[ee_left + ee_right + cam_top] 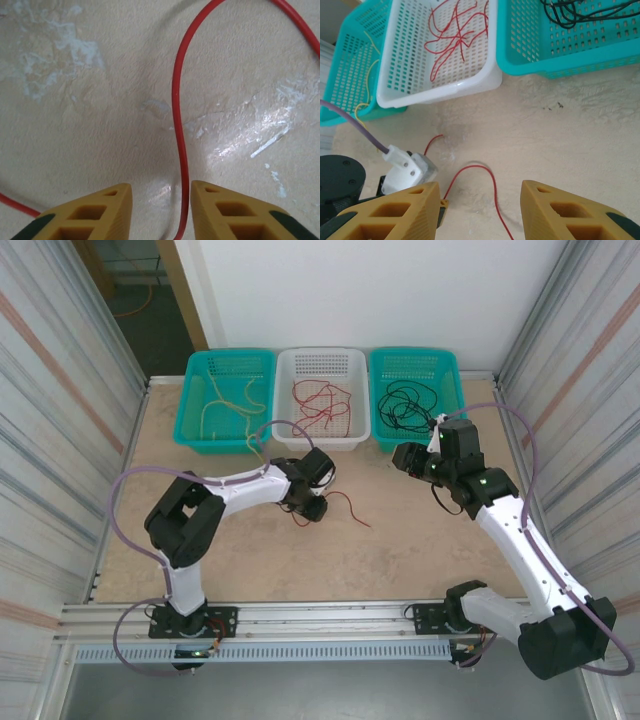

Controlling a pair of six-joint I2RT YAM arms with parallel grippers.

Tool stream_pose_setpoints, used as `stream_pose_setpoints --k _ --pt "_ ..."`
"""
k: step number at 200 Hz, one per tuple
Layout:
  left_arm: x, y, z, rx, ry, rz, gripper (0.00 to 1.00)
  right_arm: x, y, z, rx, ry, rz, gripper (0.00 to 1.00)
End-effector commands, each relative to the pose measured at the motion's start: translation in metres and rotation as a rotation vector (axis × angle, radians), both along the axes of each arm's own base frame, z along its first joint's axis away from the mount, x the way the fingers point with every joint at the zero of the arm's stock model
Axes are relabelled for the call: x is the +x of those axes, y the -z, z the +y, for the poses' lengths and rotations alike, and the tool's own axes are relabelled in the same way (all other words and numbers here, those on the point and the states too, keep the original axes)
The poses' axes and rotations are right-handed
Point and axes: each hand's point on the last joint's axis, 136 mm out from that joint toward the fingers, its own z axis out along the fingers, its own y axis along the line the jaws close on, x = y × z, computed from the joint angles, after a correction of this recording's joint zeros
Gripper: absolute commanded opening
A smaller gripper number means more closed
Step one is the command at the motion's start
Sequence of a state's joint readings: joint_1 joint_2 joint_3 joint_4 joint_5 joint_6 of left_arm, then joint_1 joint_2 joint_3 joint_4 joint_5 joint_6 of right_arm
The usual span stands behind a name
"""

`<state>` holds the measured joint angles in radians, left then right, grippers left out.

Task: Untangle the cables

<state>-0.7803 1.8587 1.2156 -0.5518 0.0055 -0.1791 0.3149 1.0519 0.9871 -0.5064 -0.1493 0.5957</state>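
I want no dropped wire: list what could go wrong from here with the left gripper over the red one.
1. The red cable lies close to one finger of the left gripper, not centred; a pinch may push it out.
2. The right gripper hangs open over bare table, to the right of the same cable; the arms could bump.
3. The cable's loose tail may snag on the white basket's rim.

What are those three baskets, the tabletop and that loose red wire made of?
The white basket, left teal basket and right teal basket look like moulded plastic: smooth, slightly glossy, perforated walls. The table seems pale plywood or fibreboard, faint sheen, with whitish scuffs. The red cable is probably wire in shiny plastic insulation; it bends softly.
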Motion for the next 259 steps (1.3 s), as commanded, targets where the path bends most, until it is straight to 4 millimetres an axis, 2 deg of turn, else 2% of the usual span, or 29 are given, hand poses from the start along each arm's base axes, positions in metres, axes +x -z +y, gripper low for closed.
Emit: stream_pose_setpoints --k 1,21,56,79,108,113,134,157,177,206,239,259 --pt "0.004 -0.005 -0.01 -0.031 0.017 -0.012 0.31 0.003 -0.014 0.0 0.022 0.02 -0.036 0.46" --pt "0.005 -0.007 -0.014 -0.047 0.018 -0.014 0.23 0.003 -0.018 0.0 0.026 0.021 -0.045 0.46" --pt "0.007 -0.013 -0.019 -0.073 0.016 -0.017 0.0 0.0 -0.028 -0.003 0.027 0.025 -0.073 0.46" --pt "0.008 -0.036 -0.025 -0.133 0.009 -0.032 0.0 -0.002 -0.036 -0.003 0.035 0.022 -0.097 0.46" --pt "0.015 -0.096 -0.035 -0.305 -0.021 -0.072 0.0 -0.003 -0.044 0.007 0.06 -0.019 -0.125 0.46" --pt "0.017 -0.108 -0.036 -0.348 -0.031 -0.075 0.0 -0.007 -0.055 0.008 0.072 -0.028 -0.16 0.46" --pt "0.025 -0.159 -0.035 -0.526 -0.078 -0.093 0.0 -0.012 -0.064 0.018 0.074 -0.064 -0.196 0.46" --pt "0.032 -0.212 -0.032 -0.664 -0.098 -0.126 0.0 -0.02 -0.076 0.032 0.094 -0.125 -0.242 0.47" --pt "0.029 -0.252 -0.034 -0.757 -0.079 -0.146 0.0 -0.029 -0.086 0.049 0.115 -0.198 -0.291 0.48" --pt "0.029 -0.308 -0.034 -0.848 -0.046 -0.213 0.0 -0.034 -0.087 0.059 0.099 -0.228 -0.297 0.49" --pt "0.032 -0.369 -0.03 -0.916 -0.014 -0.325 0.0 -0.035 -0.086 0.059 0.095 -0.224 -0.295 0.49" --pt "0.034 -0.398 -0.028 -0.935 0.006 -0.389 0.0 -0.038 -0.086 0.056 0.095 -0.218 -0.3 0.49"
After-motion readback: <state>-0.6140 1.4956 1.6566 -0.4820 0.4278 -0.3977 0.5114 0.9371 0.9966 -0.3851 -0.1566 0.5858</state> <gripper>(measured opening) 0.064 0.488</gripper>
